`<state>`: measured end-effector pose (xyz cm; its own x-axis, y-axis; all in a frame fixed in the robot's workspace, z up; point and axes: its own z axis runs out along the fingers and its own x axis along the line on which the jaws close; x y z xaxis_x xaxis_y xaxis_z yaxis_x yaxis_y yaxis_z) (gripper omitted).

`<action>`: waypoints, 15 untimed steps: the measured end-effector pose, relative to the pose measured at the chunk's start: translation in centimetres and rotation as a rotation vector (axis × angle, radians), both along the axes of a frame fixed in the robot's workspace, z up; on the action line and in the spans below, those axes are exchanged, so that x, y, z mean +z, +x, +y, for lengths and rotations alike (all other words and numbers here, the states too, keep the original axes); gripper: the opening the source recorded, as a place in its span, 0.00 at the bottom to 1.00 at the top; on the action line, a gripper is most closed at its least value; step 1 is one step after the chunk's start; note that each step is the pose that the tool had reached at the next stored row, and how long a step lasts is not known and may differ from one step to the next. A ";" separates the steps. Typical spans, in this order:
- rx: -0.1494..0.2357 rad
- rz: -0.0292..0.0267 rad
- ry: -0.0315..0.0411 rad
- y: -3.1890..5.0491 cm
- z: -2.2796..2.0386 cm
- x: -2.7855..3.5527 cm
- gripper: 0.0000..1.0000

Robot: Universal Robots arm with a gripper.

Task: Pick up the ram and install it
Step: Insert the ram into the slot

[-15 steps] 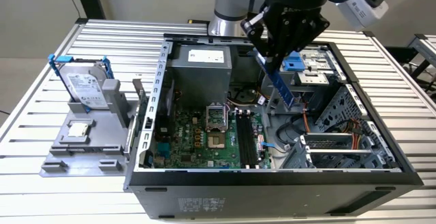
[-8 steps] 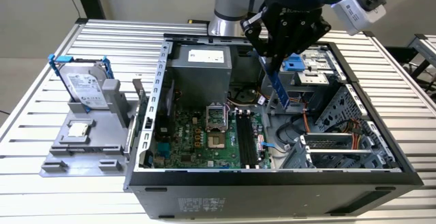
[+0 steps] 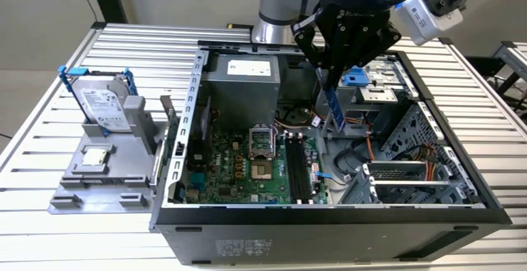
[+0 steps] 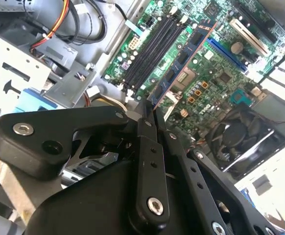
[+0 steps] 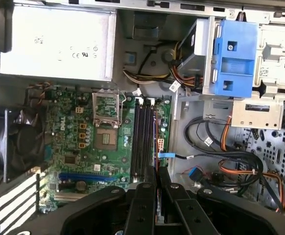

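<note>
Blue-green ram [image 3: 334, 107] is clamped by one short end in the gripper [image 3: 331, 73], fingers closed on it. Its long axis is roughly upright and it hangs inside the open case [image 3: 194, 98], above the motherboard [image 3: 231, 172] near the far end of the black memory slots [image 3: 300, 167], clear of them. In the second wrist view the ram [image 4: 181, 63] projects straight out from the fingers over the board, just beside the slots [image 4: 152, 49]. Risks as I read them: an end grip leaves a long lever, so any nudge could pivot it in the fingers. It is end-on to the slots, so the lower corner could land on board components rather than in a groove. Can't tell whether the slot latches are open. Cables [image 3: 374, 154] sit near on the exterior view's right, a possible snag.
</note>
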<state>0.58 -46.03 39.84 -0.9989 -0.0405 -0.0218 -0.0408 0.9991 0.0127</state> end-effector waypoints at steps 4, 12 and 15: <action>-0.017 0.0000 0.0000 0.17 0.27 -0.04 0.00; -0.032 0.0000 0.0000 0.63 0.76 -0.10 0.00; -0.032 0.0000 -0.0002 0.65 0.77 -0.09 0.00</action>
<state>1.23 -45.25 39.75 -0.9997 -0.0086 -0.0218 -0.0088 0.9999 0.0125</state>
